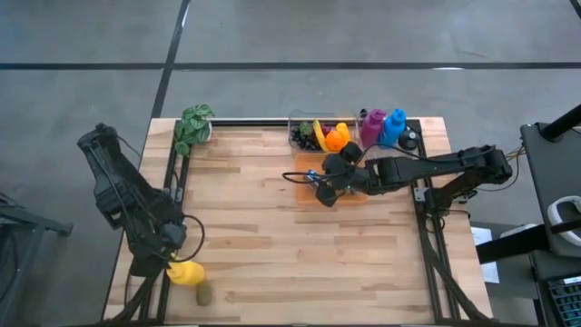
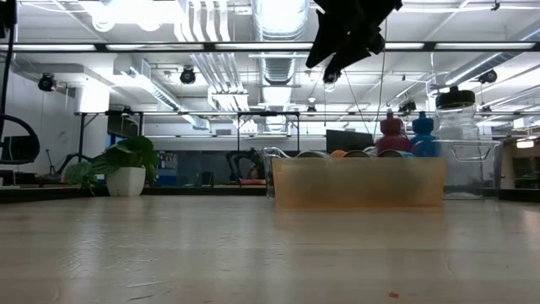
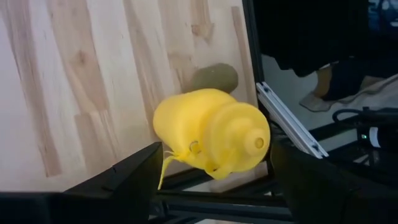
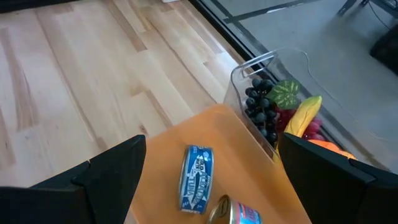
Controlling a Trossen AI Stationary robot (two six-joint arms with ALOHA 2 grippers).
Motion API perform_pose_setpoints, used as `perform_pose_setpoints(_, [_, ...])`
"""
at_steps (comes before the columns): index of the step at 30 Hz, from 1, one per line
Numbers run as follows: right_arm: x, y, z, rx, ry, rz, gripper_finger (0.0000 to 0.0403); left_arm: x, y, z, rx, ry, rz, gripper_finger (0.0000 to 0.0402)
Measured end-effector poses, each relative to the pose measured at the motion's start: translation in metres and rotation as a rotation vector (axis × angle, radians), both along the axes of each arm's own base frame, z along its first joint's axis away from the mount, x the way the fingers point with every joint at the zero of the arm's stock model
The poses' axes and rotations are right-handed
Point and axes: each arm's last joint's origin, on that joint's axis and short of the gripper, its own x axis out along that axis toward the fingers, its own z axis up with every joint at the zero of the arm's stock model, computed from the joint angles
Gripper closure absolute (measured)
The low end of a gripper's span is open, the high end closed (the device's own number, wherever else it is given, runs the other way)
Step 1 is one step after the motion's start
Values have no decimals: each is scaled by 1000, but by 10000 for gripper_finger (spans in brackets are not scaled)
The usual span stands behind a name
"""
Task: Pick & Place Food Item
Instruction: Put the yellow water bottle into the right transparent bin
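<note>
The right gripper point(image 1: 324, 193) hung above the orange tray point(image 4: 242, 146), jaws released and empty. Two cans point(image 4: 197, 178) lay in the tray. The left gripper point(image 1: 172, 250), also released, waited beside a yellow bottle point(image 3: 211, 137), far from the tray.

Two blue tins point(image 4: 196, 178) point(image 4: 239, 213) in one orange tray point(image 4: 217, 130), one clear fruit bin point(image 1: 311, 120), one yellow bottle point(image 3: 211, 138), one potted plant point(image 1: 193, 127), two coloured bottles point(image 1: 372, 126) point(image 1: 394, 126).
</note>
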Motion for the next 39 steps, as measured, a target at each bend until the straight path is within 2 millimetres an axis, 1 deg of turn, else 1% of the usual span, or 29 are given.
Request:
perform_pose_setpoints(11, [-1,0,-9,8,4,-10,39,2,-4,2,-32,-37,-24,89])
perform_pose_setpoints(17, [0,0,-7,8,-18,-11,39,4,-7,4,-67,-72,-45,87])
perform_pose_setpoints(22, [0,0,-7,8,-20,-12,39,-1,-11,5,-54,-137,-220,112])
perform_pose_setpoints(25, [0,0,-7,8,-20,-12,39,-4,-14,0,-40,-155,-289,133])
perform_pose_setpoints(30, [0,0,-7,7,-19,-12,39,-5,-18,-7,-39,-160,-316,168])
perform_pose_setpoints(39, [0,0,-7,7,-19,-12,39,-4,-19,-7,-24,-222,-374,217])
